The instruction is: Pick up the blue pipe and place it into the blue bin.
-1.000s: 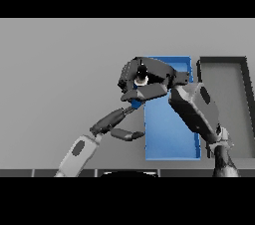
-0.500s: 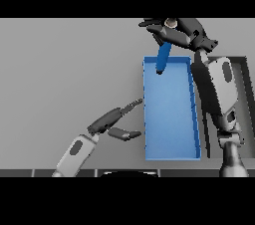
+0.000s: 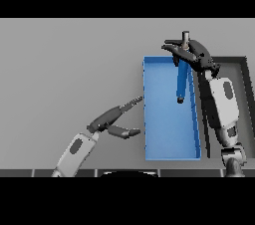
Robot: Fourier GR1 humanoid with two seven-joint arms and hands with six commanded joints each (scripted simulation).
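A: Holding the blue pipe (image 3: pixel 182 82) by its top end, the right hand (image 3: pixel 191 55) has its fingers curled round it at the far right corner of the blue bin (image 3: pixel 147 109). The pipe hangs at a slant, and its lower end points down inside the bin's walls, close to the right-hand wall.

B: So the job left is the letting go. How would you do it cleanly?

A: I'd bring the hand lower first, until the bottom tip is close to the bin floor. Dropped from up there, a long slanted piece could tip and end up leaning over the rim, or bounce out toward the dark tray (image 3: pixel 244 77) just beside the bin.

B: It looks tight against that right wall.

A: It does. I'd shift it a little toward the middle of the bin and tilt it so it lies flat along the bin's long side. Then loosen the fingers slowly and lift straight up, so nothing catches the pipe on the way out.

B: And the other arm?

A: The left hand (image 3: pixel 110 122) rests near the bin's left wall, fingers straight and relaxed, holding nothing. It's outside the bin on the grey table (image 3: pixel 64 64), so I'd leave it be.
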